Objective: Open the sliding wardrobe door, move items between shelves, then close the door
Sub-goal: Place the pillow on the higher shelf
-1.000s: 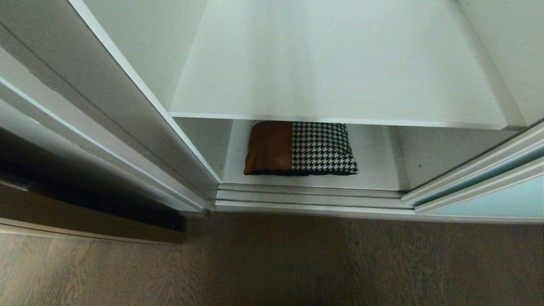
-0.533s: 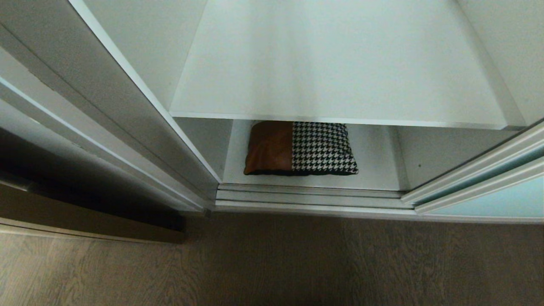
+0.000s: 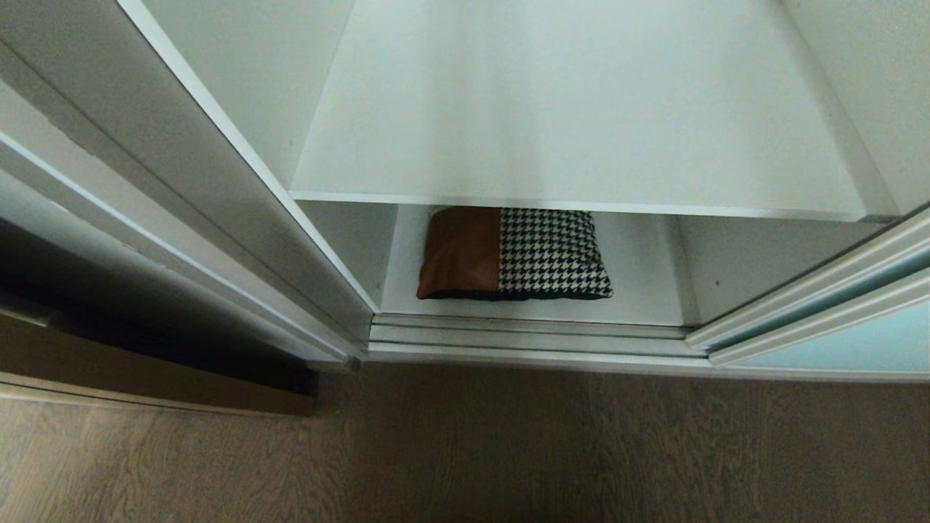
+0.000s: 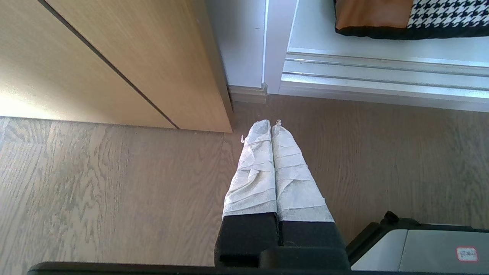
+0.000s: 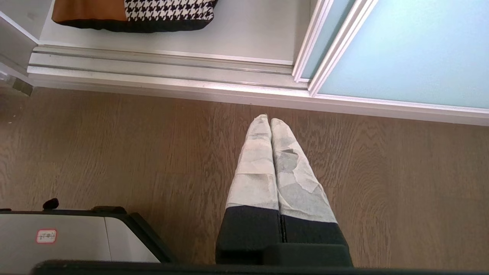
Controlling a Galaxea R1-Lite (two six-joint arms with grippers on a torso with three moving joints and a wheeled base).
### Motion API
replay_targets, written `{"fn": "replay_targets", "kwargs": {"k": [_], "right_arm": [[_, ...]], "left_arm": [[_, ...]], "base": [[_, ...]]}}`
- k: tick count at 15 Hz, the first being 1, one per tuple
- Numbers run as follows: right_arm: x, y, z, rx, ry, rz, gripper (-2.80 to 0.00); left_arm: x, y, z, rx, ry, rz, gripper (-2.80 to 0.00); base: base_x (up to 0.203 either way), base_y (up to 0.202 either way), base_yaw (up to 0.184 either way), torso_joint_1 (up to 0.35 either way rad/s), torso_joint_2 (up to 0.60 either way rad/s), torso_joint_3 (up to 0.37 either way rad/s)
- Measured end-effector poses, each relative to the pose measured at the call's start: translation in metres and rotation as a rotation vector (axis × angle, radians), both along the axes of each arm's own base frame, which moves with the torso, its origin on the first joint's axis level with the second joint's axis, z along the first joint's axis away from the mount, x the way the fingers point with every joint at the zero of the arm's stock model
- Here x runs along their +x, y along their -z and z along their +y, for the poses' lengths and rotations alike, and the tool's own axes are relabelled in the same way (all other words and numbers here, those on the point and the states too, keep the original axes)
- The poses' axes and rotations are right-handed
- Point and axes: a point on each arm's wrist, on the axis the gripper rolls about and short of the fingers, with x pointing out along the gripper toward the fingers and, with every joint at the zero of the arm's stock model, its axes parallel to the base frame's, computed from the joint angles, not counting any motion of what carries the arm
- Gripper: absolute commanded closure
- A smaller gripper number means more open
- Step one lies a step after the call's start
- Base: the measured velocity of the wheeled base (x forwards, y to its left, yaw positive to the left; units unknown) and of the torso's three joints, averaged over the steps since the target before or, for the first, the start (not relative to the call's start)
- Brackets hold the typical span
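Note:
The wardrobe stands open. Its sliding door (image 3: 864,341), frosted pale aqua glass in a silver-white frame, is pushed to the right (image 5: 401,49). A cushion (image 3: 514,254), rust-brown, houndstooth and black, lies on the bottom shelf (image 3: 639,290). The cushion also shows in the wrist views (image 4: 405,19) (image 5: 133,15). The shelf above (image 3: 581,116) is bare. My left gripper (image 4: 271,123) is shut and empty, pointing down over the wooden floor short of the door track. Likewise my right gripper (image 5: 270,119) is shut and empty above the floor. Neither arm shows in the head view.
The silver door track (image 3: 530,338) runs along the wardrobe's foot. A tan wooden panel (image 4: 114,65) stands left of the wardrobe. Corners of my base (image 4: 424,248) (image 5: 68,236) show beside each gripper. Wooden floor (image 3: 508,450) spreads in front.

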Motion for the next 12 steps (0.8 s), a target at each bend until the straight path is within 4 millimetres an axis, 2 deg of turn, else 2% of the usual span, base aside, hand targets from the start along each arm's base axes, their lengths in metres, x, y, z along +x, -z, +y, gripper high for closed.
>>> {"fn": "replay_targets", "kwargs": {"k": [12], "right_arm": [[0.0, 0.0, 0.0, 0.0, 0.0, 0.0, 0.0]], "left_arm": [[0.0, 0.0, 0.0, 0.0, 0.0, 0.0, 0.0]], "base": [[0.0, 0.0, 0.0, 0.0, 0.0, 0.0]]}}
